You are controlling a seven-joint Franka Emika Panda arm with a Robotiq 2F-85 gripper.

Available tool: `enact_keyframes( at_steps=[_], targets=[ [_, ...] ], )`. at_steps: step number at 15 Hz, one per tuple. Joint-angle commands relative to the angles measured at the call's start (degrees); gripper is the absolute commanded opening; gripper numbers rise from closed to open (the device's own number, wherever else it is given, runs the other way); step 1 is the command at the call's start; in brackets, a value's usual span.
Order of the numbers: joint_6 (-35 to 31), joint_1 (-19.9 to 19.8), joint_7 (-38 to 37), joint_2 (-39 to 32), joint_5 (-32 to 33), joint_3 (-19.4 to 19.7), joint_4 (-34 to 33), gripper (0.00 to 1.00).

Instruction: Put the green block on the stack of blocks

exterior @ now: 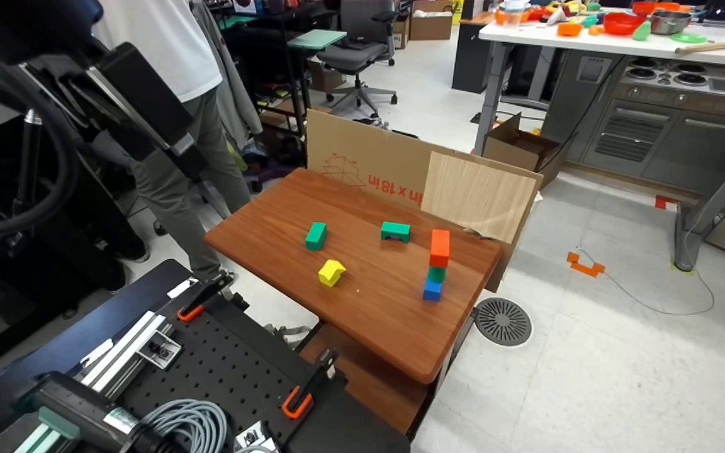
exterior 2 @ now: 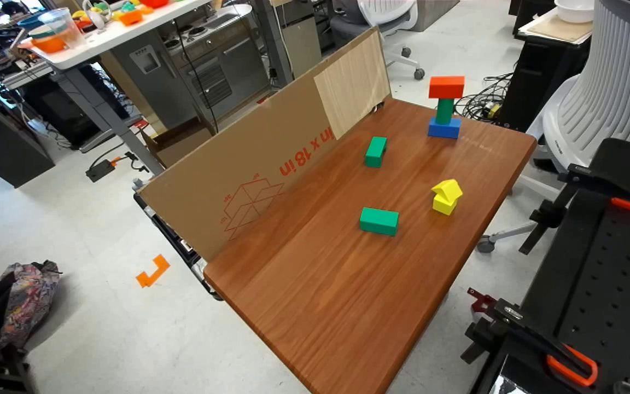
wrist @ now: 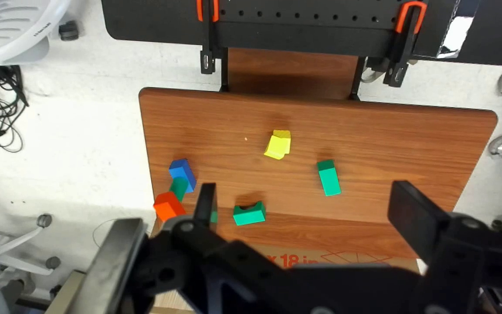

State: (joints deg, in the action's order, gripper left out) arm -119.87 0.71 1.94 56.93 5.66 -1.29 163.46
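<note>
The green block, a plain rectangular one, lies alone on the brown table in both exterior views (exterior: 316,236) (exterior 2: 379,221) and in the wrist view (wrist: 330,180). The stack of blocks stands upright near a table end: blue at the bottom, a narrow green piece in the middle, an orange block on top (exterior: 439,247) (exterior 2: 446,87). In the wrist view the stack's orange block (wrist: 169,206) shows beside the left finger. My gripper (wrist: 304,187) is open and empty, high above the table. The green block appears between its fingers, well below them.
An arched green block (exterior: 395,230) (exterior 2: 375,151) lies near the cardboard sheet (exterior: 369,157) along the table's far edge. Two yellow blocks (exterior 2: 446,197), one roof-shaped on top, stand near the front edge. The black perforated bench with clamps (exterior: 211,352) stands alongside.
</note>
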Motion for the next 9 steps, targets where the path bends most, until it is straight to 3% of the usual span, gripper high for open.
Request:
enact_keyframes(
  at_steps=[1,7,9],
  targets=[
    [0.2,0.1,0.0,0.0,0.0,0.0,-0.2,1.0],
    [0.2,0.1,0.0,0.0,0.0,0.0,-0.2,1.0],
    [0.2,0.1,-0.6,-3.1,0.5,-1.2,-0.6,1.0]
  ],
)
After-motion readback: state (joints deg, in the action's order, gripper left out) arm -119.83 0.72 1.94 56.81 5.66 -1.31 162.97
